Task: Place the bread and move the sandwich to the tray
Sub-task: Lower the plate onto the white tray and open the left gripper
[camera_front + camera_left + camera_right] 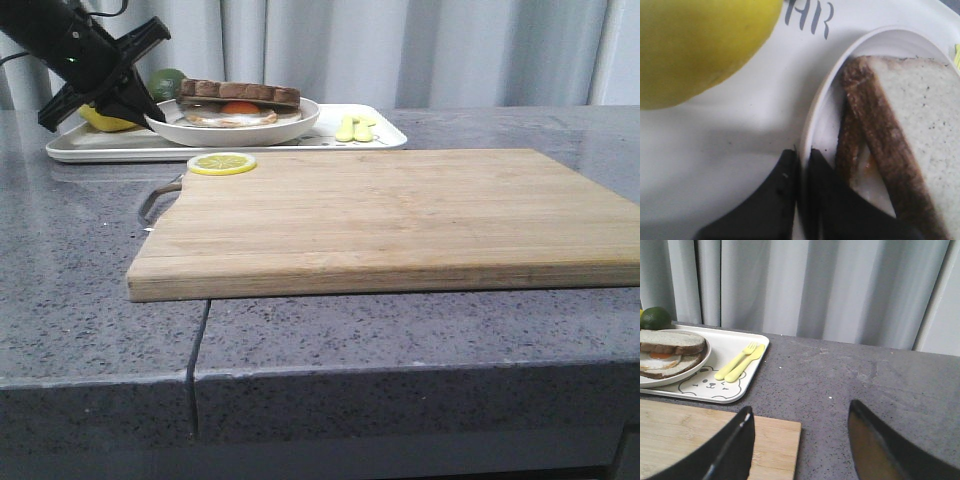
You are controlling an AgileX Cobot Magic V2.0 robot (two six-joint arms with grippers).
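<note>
The sandwich [240,100] lies on a round white plate [232,128] that is on the white tray [330,140] at the back left. Its top slice of bread [920,110] covers the fried egg [240,108], with another brown-crusted slice beneath. My left gripper [150,112] is shut on the plate's left rim [815,115], one finger inside and one outside. My right gripper [800,415] is open and holds nothing; it hovers over the far right corner of the cutting board [700,435]. It does not show in the front view.
A lemon [105,120] and a lime [165,80] sit on the tray behind my left arm. Yellow cutlery [357,128] lies at the tray's right end by the bear drawing [710,385]. A lemon slice [221,163] rests on the wooden cutting board [400,220].
</note>
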